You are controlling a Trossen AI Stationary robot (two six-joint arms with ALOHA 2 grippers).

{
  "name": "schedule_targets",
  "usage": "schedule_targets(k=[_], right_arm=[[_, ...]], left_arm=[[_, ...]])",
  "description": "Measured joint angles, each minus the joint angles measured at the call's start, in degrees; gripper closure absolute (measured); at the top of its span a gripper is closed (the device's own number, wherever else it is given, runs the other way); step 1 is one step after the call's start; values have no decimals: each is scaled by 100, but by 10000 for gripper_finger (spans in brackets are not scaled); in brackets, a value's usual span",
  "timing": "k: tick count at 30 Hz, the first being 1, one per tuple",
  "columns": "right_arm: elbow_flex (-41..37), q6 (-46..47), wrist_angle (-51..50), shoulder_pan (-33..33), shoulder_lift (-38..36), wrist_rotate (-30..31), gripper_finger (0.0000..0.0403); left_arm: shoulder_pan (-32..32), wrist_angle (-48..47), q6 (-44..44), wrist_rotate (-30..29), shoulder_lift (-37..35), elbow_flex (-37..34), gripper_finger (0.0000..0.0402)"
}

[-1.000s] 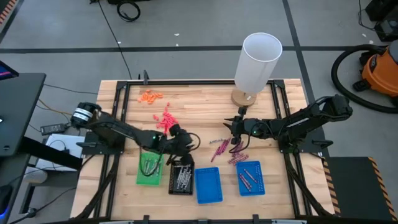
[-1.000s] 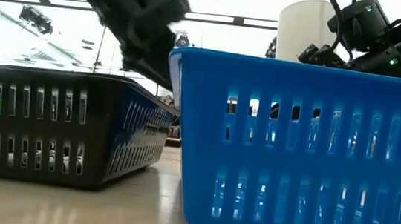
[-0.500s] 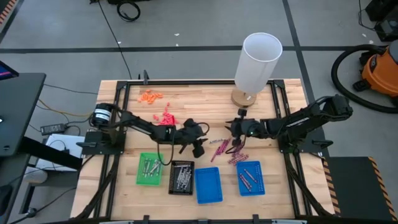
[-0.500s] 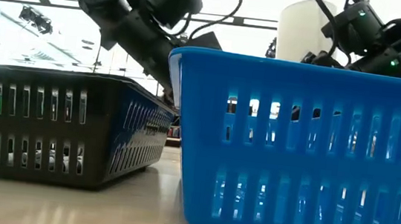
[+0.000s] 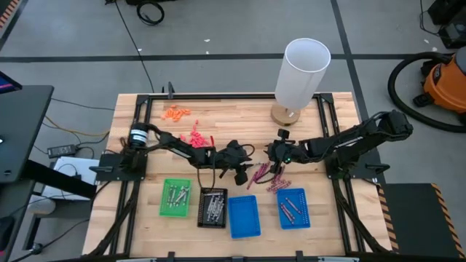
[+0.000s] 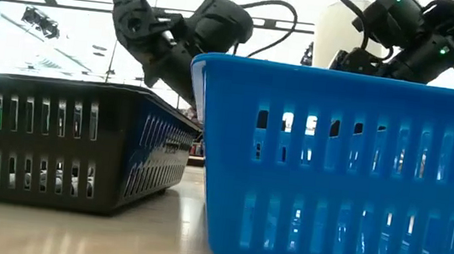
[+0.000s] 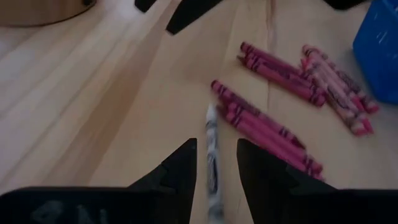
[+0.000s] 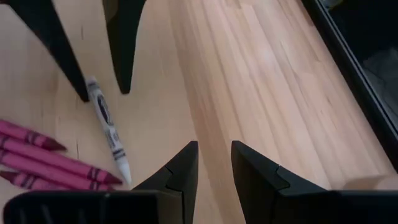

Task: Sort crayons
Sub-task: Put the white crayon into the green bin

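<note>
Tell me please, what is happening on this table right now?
Two robot arms are sorting crayons into small trays. The left gripper hangs open over a single grey crayon on the wood, beside a pile of maroon crayons. The right gripper is open and empty nearby, facing the same crayon. Some crayons already lie in the green tray, black tray and right blue tray.

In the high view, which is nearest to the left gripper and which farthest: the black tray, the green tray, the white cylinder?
From the left gripper:
1. Black tray, just below it, toward the front edge.
2. Green tray, further left along the front.
3. White cylinder, at the table's back edge, farthest.
</note>
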Motion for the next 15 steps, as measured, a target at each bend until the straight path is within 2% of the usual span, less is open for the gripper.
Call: schedule_targets(k=[3,15], right_arm=[[66,138,-283,108,0,110,298],[93,369,-618,317,0,199,298]], left_arm=[[0,267,1,11,234,139,276],[0,182,-176,-48,673,229,285]])
